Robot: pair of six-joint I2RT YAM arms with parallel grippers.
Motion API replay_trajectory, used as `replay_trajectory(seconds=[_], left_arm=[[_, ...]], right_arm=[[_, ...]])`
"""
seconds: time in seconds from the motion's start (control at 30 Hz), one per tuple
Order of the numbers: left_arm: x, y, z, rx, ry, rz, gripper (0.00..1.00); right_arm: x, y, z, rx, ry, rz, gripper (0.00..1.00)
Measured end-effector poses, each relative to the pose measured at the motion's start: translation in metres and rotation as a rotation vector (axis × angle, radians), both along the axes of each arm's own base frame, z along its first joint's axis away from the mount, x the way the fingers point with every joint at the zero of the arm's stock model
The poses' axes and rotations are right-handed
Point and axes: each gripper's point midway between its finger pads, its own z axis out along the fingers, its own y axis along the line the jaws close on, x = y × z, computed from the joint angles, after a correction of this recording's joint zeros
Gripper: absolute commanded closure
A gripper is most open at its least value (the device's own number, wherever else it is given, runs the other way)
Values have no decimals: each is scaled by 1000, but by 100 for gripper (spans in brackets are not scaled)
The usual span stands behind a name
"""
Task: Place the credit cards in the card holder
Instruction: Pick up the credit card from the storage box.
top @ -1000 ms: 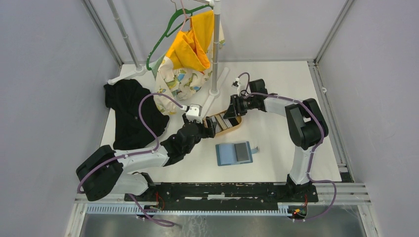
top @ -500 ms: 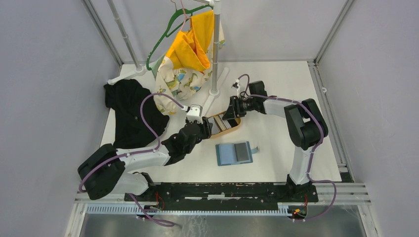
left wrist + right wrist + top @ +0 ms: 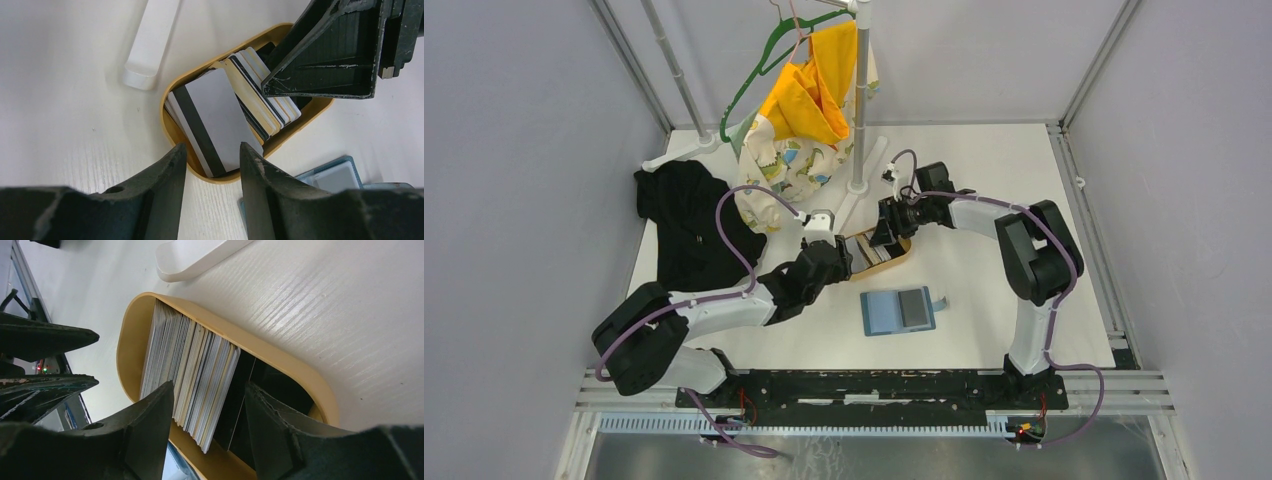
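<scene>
The credit cards (image 3: 871, 249) stand as a striped stack in an oval tan tray (image 3: 903, 250). In the left wrist view a grey card with a black stripe (image 3: 212, 112) leans at the tray's (image 3: 169, 120) near end. My left gripper (image 3: 848, 257) (image 3: 212, 149) is open, with that end showing in the gap between its tips. My right gripper (image 3: 883, 232) (image 3: 209, 390) is open over the far end, its fingers either side of the card stack (image 3: 192, 367); a black card (image 3: 240, 405) stands nearer the right finger. The teal card holder (image 3: 898, 310) (image 3: 336, 175) lies open in front of the tray.
A clothes rack pole (image 3: 860, 110) with a white foot (image 3: 852, 205) (image 3: 150, 42) stands just behind the tray. A yellow garment (image 3: 809, 95) and a patterned bag (image 3: 784, 165) hang from it. A black cloth (image 3: 686, 225) lies at the left.
My left gripper moved down over the tray's near end and its jaws narrowed. My right gripper shifted slightly left over the cards and its jaws widened.
</scene>
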Motion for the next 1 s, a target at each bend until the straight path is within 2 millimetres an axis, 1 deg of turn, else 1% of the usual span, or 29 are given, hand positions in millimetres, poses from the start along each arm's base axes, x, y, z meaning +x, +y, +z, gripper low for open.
replay_trajectory(seconds=[0.2,0.3,0.63,0.77,0.9,1.0], left_arm=[[0,1,-2,-2,9,6,50],[0,1,-2,-3,10,4,50],[-1,0,-2,-7,12,-1,49],[-1,-2,-2,-14,12,-9,49],[-2,-3,-1,-21,12,-17,49],[-2,-4,-1,-25,11,-20,49]], right_arm=[[1,2,-3,-35,-20,23,35],[0,4,-5,-43,-25,41,35],[0,2,-5,-38,-29,58,48],[-4,1,-3,14,5,57,52],[-7,2,2,64,37,59,59],[-13,5,6,101,64,71,58]])
